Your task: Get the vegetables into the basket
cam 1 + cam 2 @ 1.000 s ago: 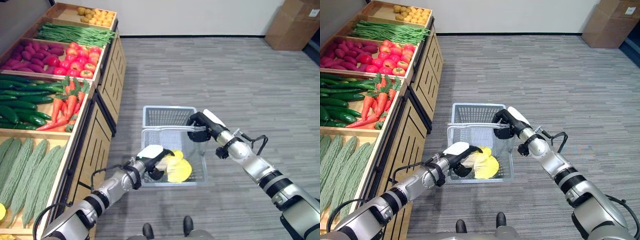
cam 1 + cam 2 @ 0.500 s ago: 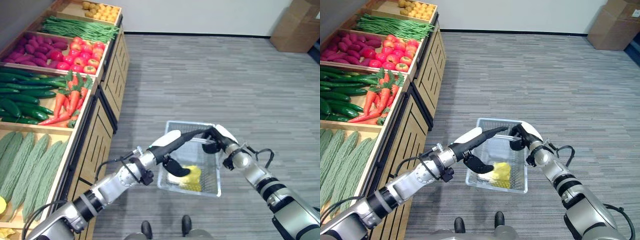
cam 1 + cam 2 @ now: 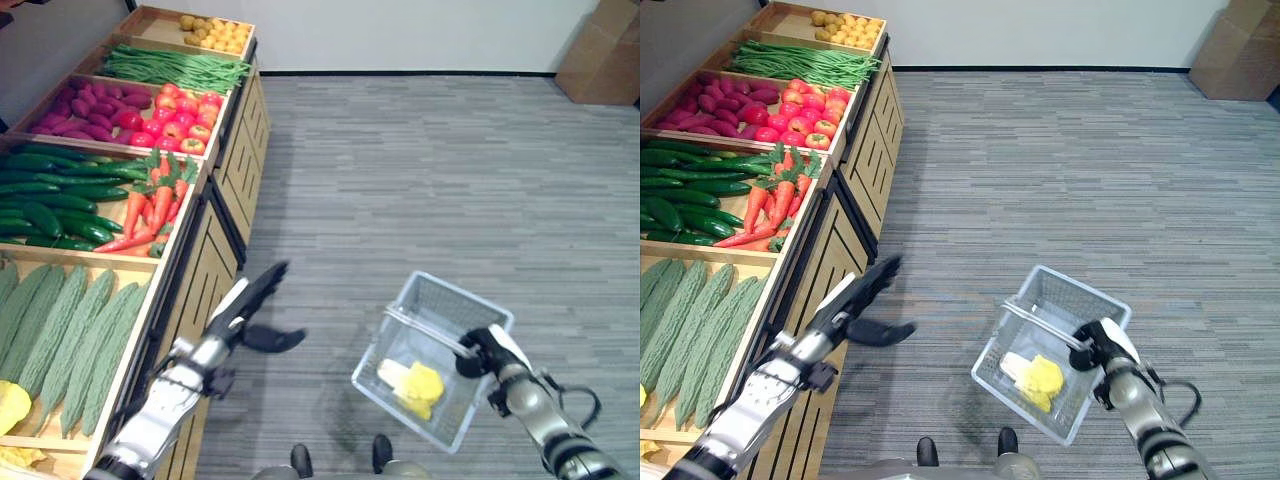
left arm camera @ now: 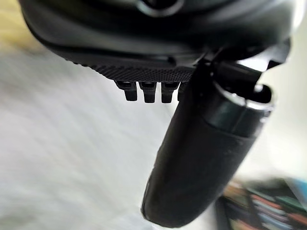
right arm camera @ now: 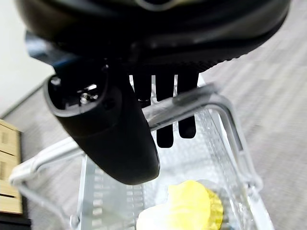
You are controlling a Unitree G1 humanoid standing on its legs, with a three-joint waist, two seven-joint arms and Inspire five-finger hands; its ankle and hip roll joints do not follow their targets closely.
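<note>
Since half a sec ago the left hand (image 3: 245, 310) has pulled out of the basket (image 3: 400, 308) and swung back toward the shelf (image 3: 195, 262). It now hangs near the shelf's front edge, fingers straight, thumb spread, holding nothing. The yellow veg (image 3: 418, 384) it had been carrying lies loose in the basket, so that drop looks done. The basket itself has swung over to the robot's right and low, well apart from the shelf, and hangs tilted with one corner down.

Right hand (image 3: 1092, 343) is curled round the handle (image 5: 201, 103); in the right wrist view the fingers hook over the bar with the thumb alongside, and the yellow veg shows below on the mesh floor. Right arm sits low and close to the body, carrying the whole load.

Left arm reaches fwd and slightly up from lower left, palm turned sideways to the basket, between the shelf front and the basket.

Judgement: one item in, plenty left. Carrots (image 3: 150, 205), cucumbers (image 3: 45, 190), gourds (image 3: 60, 330), tomatoes (image 3: 170, 110) & beans (image 3: 175, 68) lie in the shelf bins. Next pick probably needs the left hand over a bin and the basket brought nearer again.
</note>
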